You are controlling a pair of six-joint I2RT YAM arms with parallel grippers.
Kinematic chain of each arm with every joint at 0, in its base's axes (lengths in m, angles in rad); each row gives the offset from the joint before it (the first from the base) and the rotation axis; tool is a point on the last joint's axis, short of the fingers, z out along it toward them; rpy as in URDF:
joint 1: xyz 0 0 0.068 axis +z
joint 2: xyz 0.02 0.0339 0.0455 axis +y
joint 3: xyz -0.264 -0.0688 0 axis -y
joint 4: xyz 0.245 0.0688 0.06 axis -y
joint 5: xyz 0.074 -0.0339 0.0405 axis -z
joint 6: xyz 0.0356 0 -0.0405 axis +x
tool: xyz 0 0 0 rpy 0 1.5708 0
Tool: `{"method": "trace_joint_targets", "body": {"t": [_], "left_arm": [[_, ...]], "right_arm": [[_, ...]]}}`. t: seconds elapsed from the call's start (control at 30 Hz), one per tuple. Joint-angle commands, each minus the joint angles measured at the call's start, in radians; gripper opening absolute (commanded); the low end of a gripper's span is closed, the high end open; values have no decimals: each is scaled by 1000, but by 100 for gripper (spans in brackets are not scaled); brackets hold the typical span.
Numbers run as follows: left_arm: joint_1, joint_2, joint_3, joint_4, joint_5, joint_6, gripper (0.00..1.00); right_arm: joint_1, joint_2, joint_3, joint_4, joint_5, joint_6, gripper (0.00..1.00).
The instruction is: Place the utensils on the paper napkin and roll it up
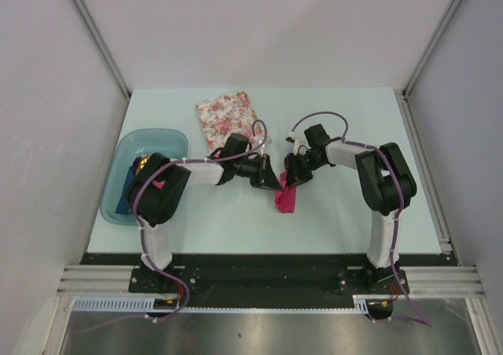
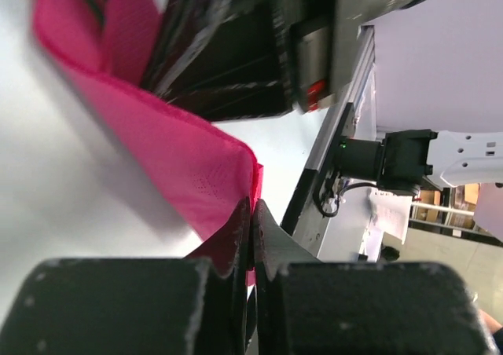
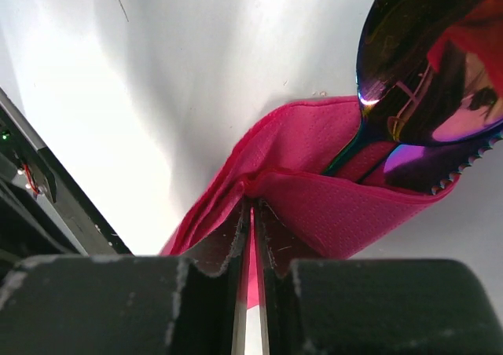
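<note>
The magenta paper napkin [image 1: 285, 199] lies folded over in the middle of the table between both arms. My left gripper [image 1: 269, 182] is shut on one edge of the napkin [image 2: 181, 166], its jaws [image 2: 252, 207] pinched together on the pink paper. From the other side my right gripper [image 1: 293, 179] is shut on a fold of the napkin [image 3: 346, 214], its jaws [image 3: 253, 206] nearly touching. The spoon's shiny bowl [image 3: 432, 64] and a second utensil's toothed end [image 3: 440, 174] stick out of the fold.
A white floral napkin [image 1: 228, 118] lies at the back of the table behind the left arm. A teal tub [image 1: 126, 202] holding coloured items sits at the left edge. The right arm's black gripper body [image 2: 259, 49] fills the top of the left wrist view.
</note>
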Motion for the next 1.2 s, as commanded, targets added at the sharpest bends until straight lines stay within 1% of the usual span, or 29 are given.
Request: {"method": "trace_joint_targets", "body": {"t": [0.0, 0.13, 0.3, 0.37, 0.5, 0.6, 0.8, 0.9, 1.03, 1.17], "left_arm": [[-38, 33, 49, 52, -4, -52, 4], [-65, 72, 58, 84, -7, -77, 4], [-72, 133, 63, 92, -49, -97, 3], [-75, 141, 66, 71, -69, -82, 4], [-80, 173, 70, -24, -121, -25, 4], [-80, 187, 84, -107, -162, 22, 1], [-80, 193, 99, -161, -175, 58, 0], [-81, 193, 115, -179, -185, 76, 0], [-80, 201, 127, -190, -185, 82, 0], [-80, 202, 136, -196, -181, 93, 0]], "right_arm": [[32, 91, -26, 8, 143, -37, 11], [32, 92, -24, 6, 143, -37, 11], [32, 95, -19, 8, 141, -34, 11], [32, 94, -19, 6, 140, -36, 11], [32, 84, -12, -2, 135, -33, 11], [32, 65, 14, -18, 117, -25, 13], [0, 3, 89, -68, 34, 12, 19], [-52, -26, 114, -64, -43, 45, 22], [-107, -49, 114, -11, -147, 111, 23], [-135, -22, 105, 9, -190, 158, 20]]}}
